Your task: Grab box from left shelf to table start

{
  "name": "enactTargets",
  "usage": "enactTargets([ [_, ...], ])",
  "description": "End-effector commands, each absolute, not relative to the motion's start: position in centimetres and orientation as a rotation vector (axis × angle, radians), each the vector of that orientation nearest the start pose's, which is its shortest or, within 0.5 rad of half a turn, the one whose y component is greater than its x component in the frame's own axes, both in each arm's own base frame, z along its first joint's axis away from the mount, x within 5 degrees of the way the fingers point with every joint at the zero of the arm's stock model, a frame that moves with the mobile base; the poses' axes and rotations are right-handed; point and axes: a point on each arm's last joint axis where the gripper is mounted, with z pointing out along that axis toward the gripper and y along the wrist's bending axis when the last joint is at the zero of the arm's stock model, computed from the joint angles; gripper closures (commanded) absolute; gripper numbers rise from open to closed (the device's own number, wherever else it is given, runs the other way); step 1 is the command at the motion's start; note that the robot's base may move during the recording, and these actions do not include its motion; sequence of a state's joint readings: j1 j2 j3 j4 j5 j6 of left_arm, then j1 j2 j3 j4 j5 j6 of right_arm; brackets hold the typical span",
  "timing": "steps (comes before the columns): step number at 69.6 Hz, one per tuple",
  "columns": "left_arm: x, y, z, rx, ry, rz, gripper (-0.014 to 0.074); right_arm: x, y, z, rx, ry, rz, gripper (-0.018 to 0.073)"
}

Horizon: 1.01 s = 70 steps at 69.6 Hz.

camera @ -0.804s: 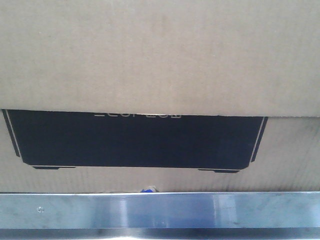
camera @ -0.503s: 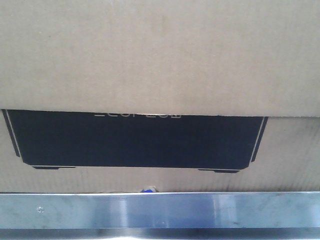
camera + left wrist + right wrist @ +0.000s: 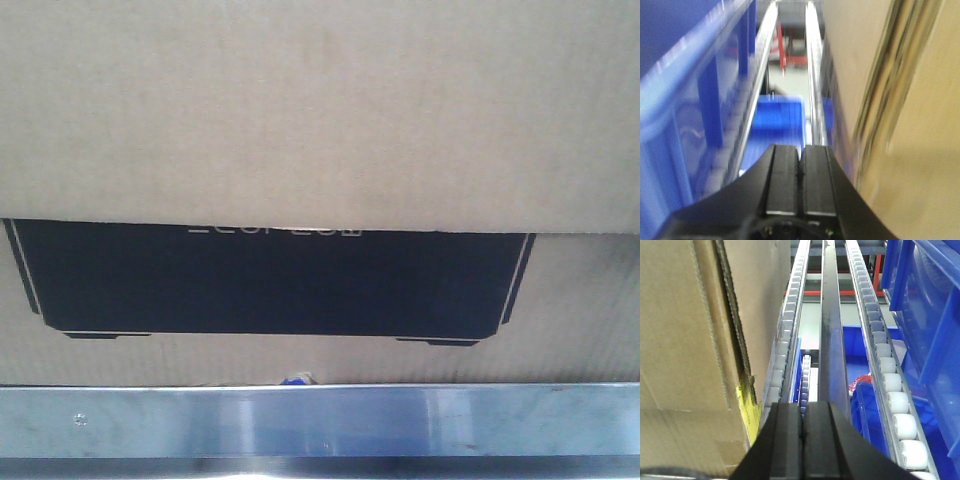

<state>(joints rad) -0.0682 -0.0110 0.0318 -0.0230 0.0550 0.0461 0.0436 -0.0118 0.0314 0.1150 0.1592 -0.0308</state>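
The brown cardboard box (image 3: 320, 110) with its black printed rectangle fills the front view, standing behind the shelf's steel front rail (image 3: 320, 420). In the left wrist view the box (image 3: 920, 130) is at the right, close beside my left gripper (image 3: 801, 150), which is shut and empty. In the right wrist view the box (image 3: 695, 350) is at the left, beside my right gripper (image 3: 803, 410), also shut and empty. Rows of white roller wheels (image 3: 890, 385) and a slim divider (image 3: 831, 340) of the shelf run ahead of the right gripper. The left wrist view is blurred.
Blue plastic crates stand at the left of the left gripper (image 3: 685, 100) and at the right of the right gripper (image 3: 935, 330). More blue crates show below the rollers (image 3: 860, 360). A yellow label (image 3: 750, 407) sticks to the box's near corner.
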Motion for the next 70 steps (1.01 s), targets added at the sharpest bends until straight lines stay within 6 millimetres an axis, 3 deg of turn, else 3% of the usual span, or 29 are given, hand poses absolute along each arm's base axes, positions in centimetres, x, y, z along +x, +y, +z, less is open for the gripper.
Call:
enactTargets([
  [1,5.4,-0.3,21.5,0.051,1.376,-0.046,0.0696,5.6,0.3,19.7,0.018,1.568,0.102,0.0502],
  [15,4.7,0.0,24.7,-0.053,1.218,-0.136,0.0696,5.6,0.3,19.7,0.018,1.568,0.102,0.0503],
  [32,4.0,-0.4,30.4,0.011,1.328,-0.120,0.0682,5.6,0.3,19.7,0.018,1.567,0.102,0.0503],
  [37,4.0,-0.4,31.6,0.021,1.365,-0.118,0.0624,5.6,0.3,19.7,0.018,1.567,0.102,0.0503],
  [49,3.7,-0.5,33.7,0.037,1.445,-0.123,0.0290,5.6,0.3,19.7,0.018,1.567,0.102,0.0503],
  [61,3.5,-0.7,37.0,0.050,1.532,-0.143,0.0300,5.6,0.3,19.7,0.019,1.562,0.102,0.0503],
  [70,3.9,-1.4,39.7,0.164,1.645,-0.234,0.0300,5.6,0.3,19.9,0.020,1.540,0.100,0.0503],
])
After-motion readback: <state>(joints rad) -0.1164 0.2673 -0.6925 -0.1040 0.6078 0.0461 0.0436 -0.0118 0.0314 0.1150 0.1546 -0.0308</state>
